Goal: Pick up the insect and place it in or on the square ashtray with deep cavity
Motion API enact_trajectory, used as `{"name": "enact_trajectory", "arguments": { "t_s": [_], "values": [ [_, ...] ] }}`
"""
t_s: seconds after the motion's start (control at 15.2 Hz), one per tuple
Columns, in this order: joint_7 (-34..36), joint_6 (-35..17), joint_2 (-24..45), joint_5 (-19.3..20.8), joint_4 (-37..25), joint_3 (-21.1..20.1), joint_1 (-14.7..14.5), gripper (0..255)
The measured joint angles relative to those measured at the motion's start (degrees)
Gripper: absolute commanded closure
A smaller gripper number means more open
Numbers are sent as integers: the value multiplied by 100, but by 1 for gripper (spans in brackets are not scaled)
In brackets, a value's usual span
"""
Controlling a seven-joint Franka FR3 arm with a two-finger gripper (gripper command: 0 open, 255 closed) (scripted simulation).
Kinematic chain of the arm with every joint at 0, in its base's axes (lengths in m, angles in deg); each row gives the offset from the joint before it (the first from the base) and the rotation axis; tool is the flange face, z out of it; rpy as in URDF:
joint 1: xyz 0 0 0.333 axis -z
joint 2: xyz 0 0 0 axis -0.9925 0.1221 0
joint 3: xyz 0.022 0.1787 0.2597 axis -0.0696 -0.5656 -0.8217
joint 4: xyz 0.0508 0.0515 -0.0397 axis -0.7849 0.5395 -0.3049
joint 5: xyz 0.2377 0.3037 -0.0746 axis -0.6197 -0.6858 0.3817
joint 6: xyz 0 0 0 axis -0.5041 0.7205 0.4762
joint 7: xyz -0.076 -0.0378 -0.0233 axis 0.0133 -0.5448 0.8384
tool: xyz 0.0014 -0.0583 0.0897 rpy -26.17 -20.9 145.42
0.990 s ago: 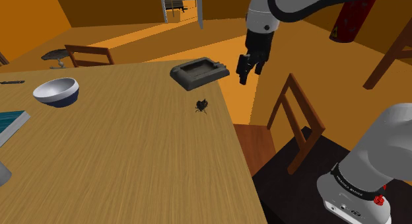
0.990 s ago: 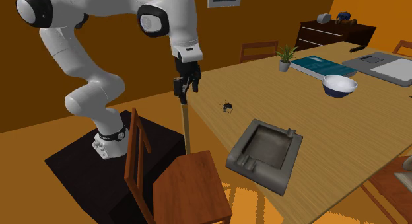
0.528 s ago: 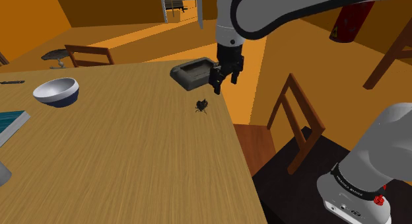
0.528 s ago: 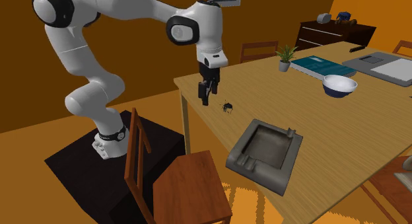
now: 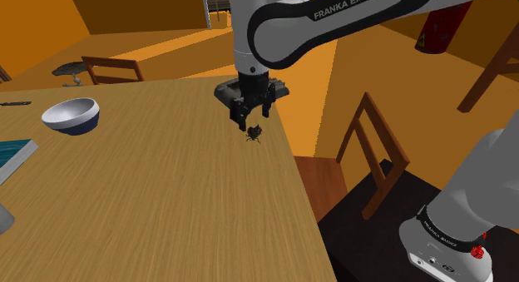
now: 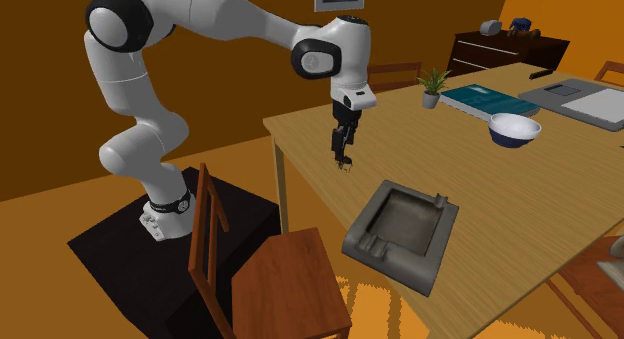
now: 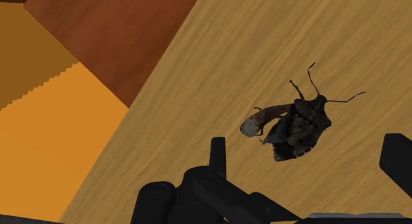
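Since a moment ago, your gripper [image 5: 247,121] has swung in over the table edge and come down low, close to the dark grey ashtray [image 5: 223,91]. Its two fingers [image 7: 217,153] stand wide apart and hold nothing. You can see the insect [image 7: 297,125] lying on the wooden table [image 5: 133,205] between them, not touched, just beside the ashtray. A white and blue bowl [image 5: 71,114] sits well apart from the ashtray.

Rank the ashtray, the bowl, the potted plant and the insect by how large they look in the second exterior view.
1. ashtray, though it is nearest the camera
2. bowl
3. potted plant, farther off
4. insect
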Motion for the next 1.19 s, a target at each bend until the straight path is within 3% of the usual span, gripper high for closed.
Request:
{"name": "enact_trajectory", "arguments": {
  "t_s": [0.46, 0.86, 0.92, 1.19],
  "values": [
    [79, -497, 252, 97, 265, -15, -23, 0],
    [79, -555, 276, 107, 297, -12, -21, 0],
    [79, -555, 276, 107, 297, -12, -21, 255],
    [79, -555, 276, 107, 296, -12, -21, 255]
  ]
}}
